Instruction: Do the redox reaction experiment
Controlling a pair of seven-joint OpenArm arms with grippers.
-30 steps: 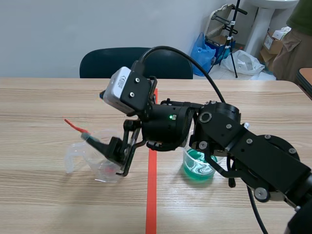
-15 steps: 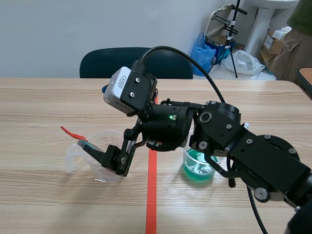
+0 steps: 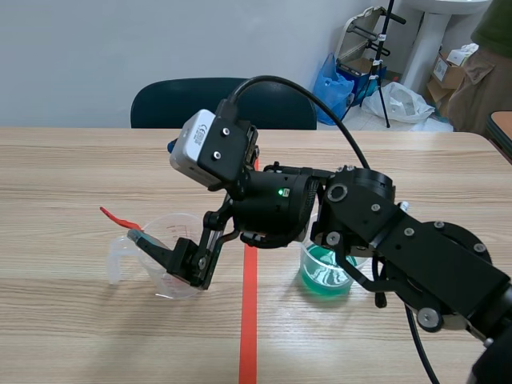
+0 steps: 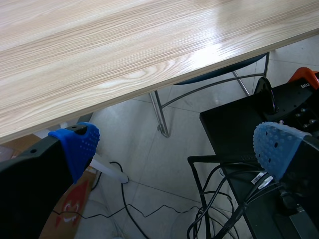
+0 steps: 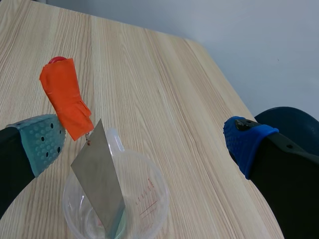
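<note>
In the scene view, the right gripper [image 3: 188,260] is hanging at the clear cup [image 3: 168,222], left of the green beaker [image 3: 324,272]. The right wrist view is showing its fingers spread wide and gripping nothing, with the orange-tagged metal strip [image 5: 99,184] leaning in the cup between them. In the left wrist view, the left gripper [image 4: 177,144] is gaping empty beyond the table [image 4: 124,50] edge.

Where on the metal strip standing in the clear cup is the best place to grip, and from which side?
Probably the strip by its orange-taped top end, which leans out above the cup rim. Come from above, jaws closing across its flat faces; the lower end sits inside the cup.
</note>
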